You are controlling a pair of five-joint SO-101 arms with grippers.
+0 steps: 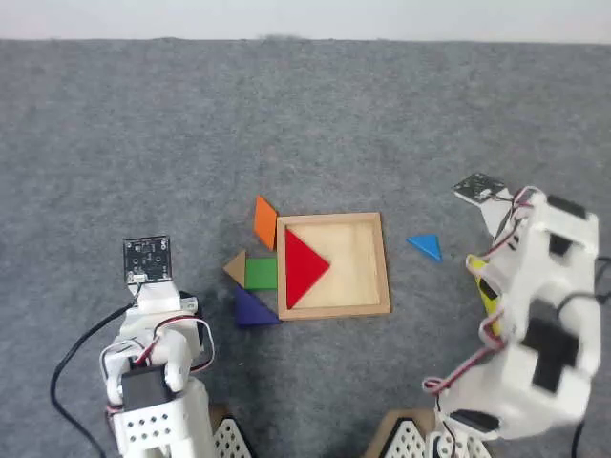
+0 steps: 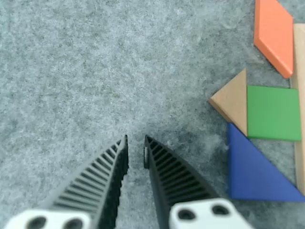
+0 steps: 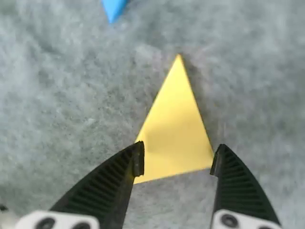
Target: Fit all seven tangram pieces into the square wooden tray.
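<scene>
The square wooden tray (image 1: 334,218) lies mid-table with a red triangle (image 1: 304,267) inside at its left side. Against the tray's left rim lie an orange parallelogram (image 1: 265,221), a tan triangle (image 1: 236,268), a green square (image 1: 261,273) and a dark blue triangle (image 1: 252,309). A light blue triangle (image 1: 426,246) rests right of the tray. My right gripper (image 3: 178,156) is open, its fingers straddling the wide end of a yellow triangle (image 3: 175,117) on the cloth. My left gripper (image 2: 136,142) is slightly open and holds nothing, over bare cloth left of the tan triangle (image 2: 232,100) and dark blue triangle (image 2: 252,169).
Grey cloth covers the table. The left arm (image 1: 158,324) stands at the front left and the right arm (image 1: 535,315) at the front right, covering most of the yellow piece from above. Open cloth stretches behind the tray.
</scene>
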